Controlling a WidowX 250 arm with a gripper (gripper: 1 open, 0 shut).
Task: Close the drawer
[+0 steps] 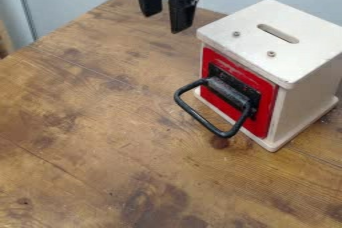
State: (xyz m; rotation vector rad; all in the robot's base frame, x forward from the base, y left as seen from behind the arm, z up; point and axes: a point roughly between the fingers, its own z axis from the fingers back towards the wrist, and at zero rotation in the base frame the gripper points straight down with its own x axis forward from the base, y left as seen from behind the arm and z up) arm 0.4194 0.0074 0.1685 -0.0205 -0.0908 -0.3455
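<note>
The drawer (262, 94) shows as a red front panel with a black plate, set in the front of a pale wooden cube housing (291, 52) at the right. Its large black loop handle (207, 111) sticks out toward the lower left over the table. I cannot tell how far the drawer stands out of the housing. My gripper (162, 20) hangs at the top of the view, black, fingers pointing down and apart, open with nothing between them. It is up and to the left of the housing, well clear of the handle.
The worn wooden table (94, 122) fills most of the view, its far edge running along the top left. A slot (279, 34) and two screws mark the housing's top. A pale wall lies behind.
</note>
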